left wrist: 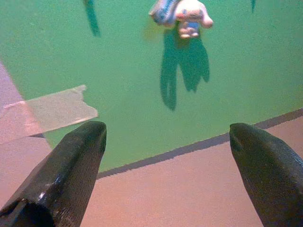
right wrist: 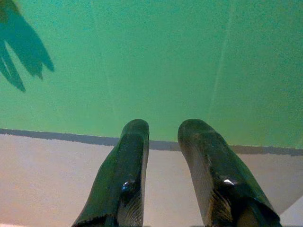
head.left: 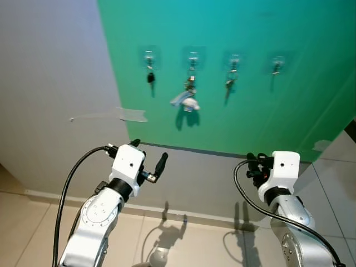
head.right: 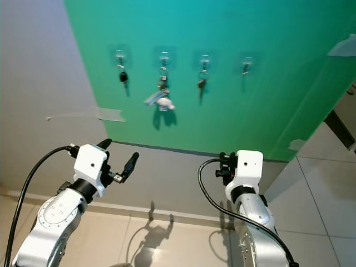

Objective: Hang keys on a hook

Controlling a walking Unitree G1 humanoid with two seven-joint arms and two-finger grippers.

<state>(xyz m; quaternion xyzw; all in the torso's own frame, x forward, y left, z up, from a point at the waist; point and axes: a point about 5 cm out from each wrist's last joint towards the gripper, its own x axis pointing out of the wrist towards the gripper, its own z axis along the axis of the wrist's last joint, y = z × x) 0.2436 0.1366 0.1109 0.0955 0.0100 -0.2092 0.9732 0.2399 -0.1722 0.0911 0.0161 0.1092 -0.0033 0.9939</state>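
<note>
Keys already hang from three of the four clear adhesive hooks [head.left: 192, 57] on the green wall panel [head.left: 267, 111], and neither gripper carries anything. From the robot's left, the first hook holds a small dark key [head.left: 151, 77], the second a key bunch with a white plush charm [head.left: 188, 100], the third a slim set of metal keys [head.left: 229, 82], and the fourth nothing. The left gripper [head.left: 148, 158] is raised below the panel with its two long black fingers [left wrist: 71, 175] spread wide and released, the plush charm showing above them in the left wrist view. The right gripper [head.left: 253, 165] sits at a similar height further right, its fingers [right wrist: 125, 177] drawn near together with a narrow gap, gripping nothing. A strip of translucent tape [head.left: 132, 115] clings to the grey wall beside the panel's edge. The hanging step appears done; what remains is likely to draw both arms back from the wall without brushing the hung keys.
</note>
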